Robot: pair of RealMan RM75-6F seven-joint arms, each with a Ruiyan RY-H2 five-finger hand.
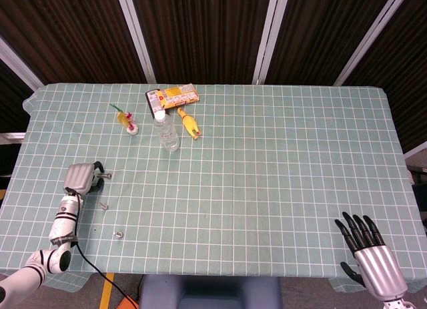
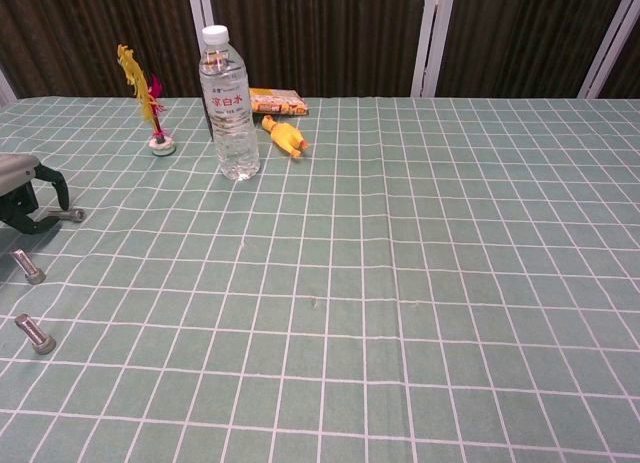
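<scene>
Down at the table top, my left hand [image 1: 81, 177] has its fingers curled open at a bolt [image 2: 68, 215].
Green checked cloth covers the bench [image 1: 280, 162]; dark slatted wall behind; my right hand [image 1: 368, 247] is spread, holding nothing.

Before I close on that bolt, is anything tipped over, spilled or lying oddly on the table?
Nothing stands out. The water bottle stands upright and capped, the shuttlecock is upright, and the yellow rubber chicken lies flat beside the bottle. Three bolts lie loose near the left hand.
</scene>
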